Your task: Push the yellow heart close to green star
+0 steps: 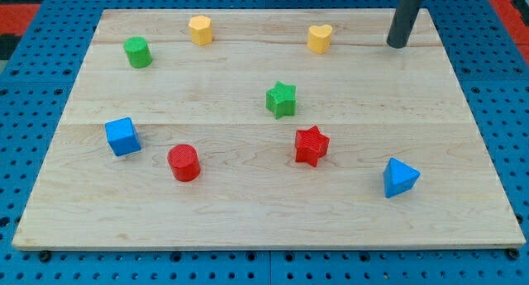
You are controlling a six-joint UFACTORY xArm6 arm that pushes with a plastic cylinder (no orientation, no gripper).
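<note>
**Tool tip at far right, clear of all blocks**

Our tool is a plain dark rod with nothing to open or close, and it grips nothing; my tip rests on the wooden counter at its far right edge. We see it to the right of the yellow heart, apart from it and touching no block.

The yellow heart sits at the far side, right of centre. The green star lies nearer and slightly left of the heart, around mid-counter, well apart from it.

Other blocks:
- Yellow hexagon-like block: far side, left of the heart.
- Green cylinder: far left.
- Blue cube: left side.
- Red cylinder: near the cube, to its right.
- Red star: just nearer than the green star.
- Blue triangular block: near right.
</note>
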